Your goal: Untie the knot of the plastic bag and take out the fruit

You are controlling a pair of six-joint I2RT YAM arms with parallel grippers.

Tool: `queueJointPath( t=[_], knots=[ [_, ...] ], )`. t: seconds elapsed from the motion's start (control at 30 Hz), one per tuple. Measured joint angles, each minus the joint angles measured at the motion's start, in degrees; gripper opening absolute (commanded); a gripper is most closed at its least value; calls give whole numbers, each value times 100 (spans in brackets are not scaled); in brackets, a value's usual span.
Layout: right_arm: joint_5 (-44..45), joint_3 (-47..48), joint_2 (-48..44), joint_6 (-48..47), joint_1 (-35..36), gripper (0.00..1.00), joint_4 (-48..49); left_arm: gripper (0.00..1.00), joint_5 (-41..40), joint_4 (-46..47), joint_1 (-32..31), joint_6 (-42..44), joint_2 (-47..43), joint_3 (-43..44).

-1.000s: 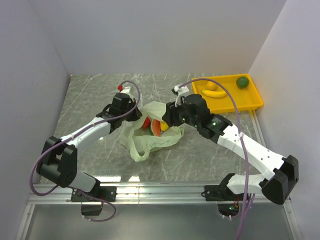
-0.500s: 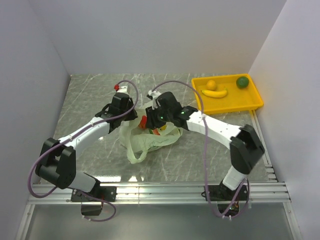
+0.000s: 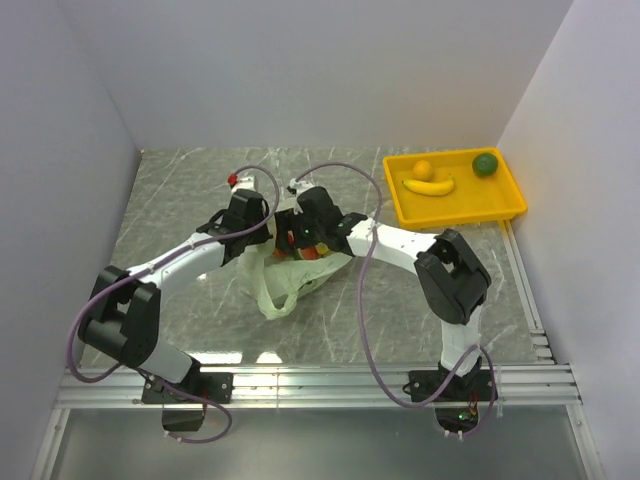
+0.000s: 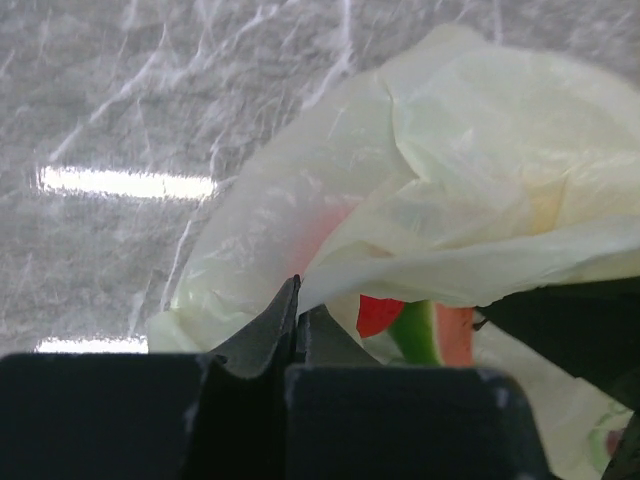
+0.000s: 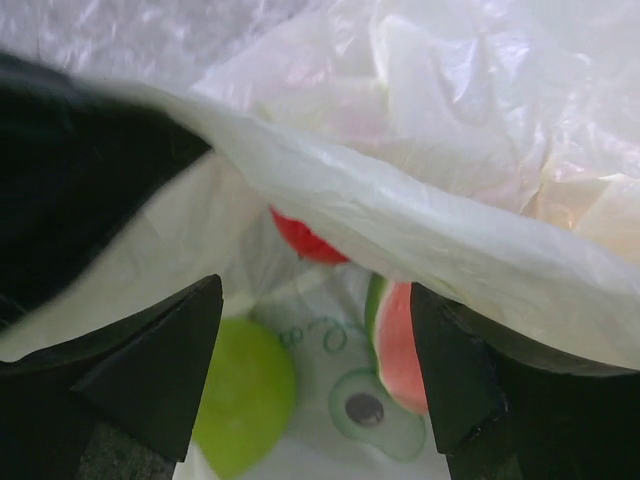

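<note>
Left gripper clenched on a fold of the thin, crinkly, translucent pale green plastic bag, which lies centre frame in the top view. Right gripper spread wide inside the bag mouth, grasping nothing. Below it: smooth round light green apple, red watermelon slice, and a red fruit largely hidden under film.

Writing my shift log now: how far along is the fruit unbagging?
Done: the plastic bag gapes open, evidently untied, and a banana lies in the yellow tray. In hand: the left gripper pinches the bag's edge while the open right gripper reaches into its mouth. Left: the watermelon slice, green apple and a red fruit sit inside.
</note>
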Motion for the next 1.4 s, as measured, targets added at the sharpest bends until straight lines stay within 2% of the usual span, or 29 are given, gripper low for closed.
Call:
queueJointPath(
  t=[0.5, 0.83, 0.97, 1.13, 1.27, 1.37, 1.4],
  knots=[
    [42, 688, 979, 105, 33, 82, 525, 0, 15, 190, 286, -293, 855, -280],
    [13, 1193, 1386, 201, 33, 81, 632, 1, 122, 304, 387, -522, 890, -516],
    [-39, 651, 938, 140, 39, 80, 492, 0, 177, 238, 391, -579, 772, -535],
    [39, -328, -308, -39, 188, 80, -170, 1, 221, 116, 391, -702, 404, -535],
    [186, -739, -1257, -175, 511, 79, -483, 1, 284, 74, 391, -826, 107, -553],
    [267, -898, -1598, -251, 758, 71, -518, 0, 317, 81, 389, -933, 7, -579],
    [304, -975, -1639, -260, 846, 59, -518, 1, 323, 85, 391, -957, -4, -601]
  ],
)
